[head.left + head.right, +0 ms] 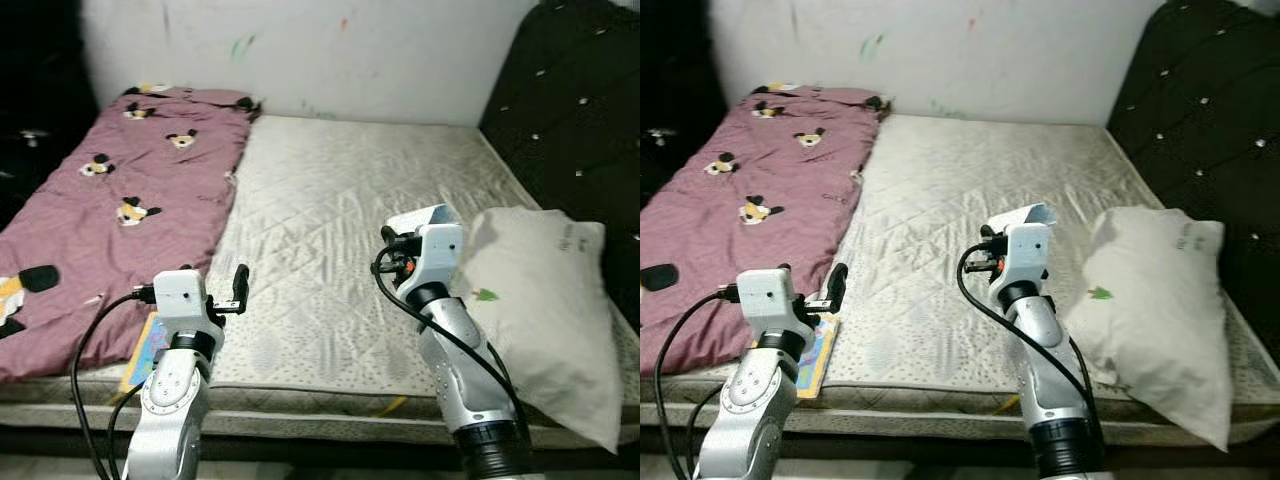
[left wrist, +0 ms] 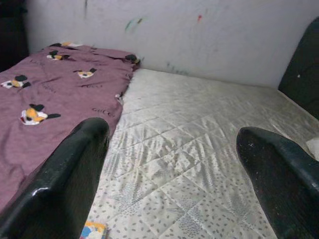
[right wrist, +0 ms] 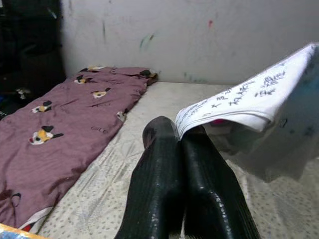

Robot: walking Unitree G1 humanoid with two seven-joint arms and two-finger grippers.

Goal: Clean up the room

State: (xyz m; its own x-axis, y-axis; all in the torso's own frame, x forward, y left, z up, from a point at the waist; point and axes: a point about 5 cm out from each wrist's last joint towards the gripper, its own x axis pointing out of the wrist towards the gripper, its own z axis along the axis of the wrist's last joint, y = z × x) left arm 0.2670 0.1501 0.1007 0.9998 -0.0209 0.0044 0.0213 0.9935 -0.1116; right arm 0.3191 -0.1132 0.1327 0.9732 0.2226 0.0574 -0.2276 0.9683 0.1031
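Right gripper (image 3: 182, 137) is pinched tight on a sheet of paper (image 3: 239, 102) held above mid-mattress (image 1: 330, 200), while the wide-open, empty left gripper (image 1: 238, 290) sits nearer the colourful book (image 1: 818, 352) at the near-left edge.

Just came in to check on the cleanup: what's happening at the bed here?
The robot stands at the side of a bare quilted mattress. Its right tool is shut on a sheet of paper with handwriting, held up above the mattress. Its left tool is open, holds nothing, and hovers near a colourful book at the mattress edge. A maroon cartoon-print blanket lies along the robot's left side, and a white pillow lies on its right, near the dark headboard.
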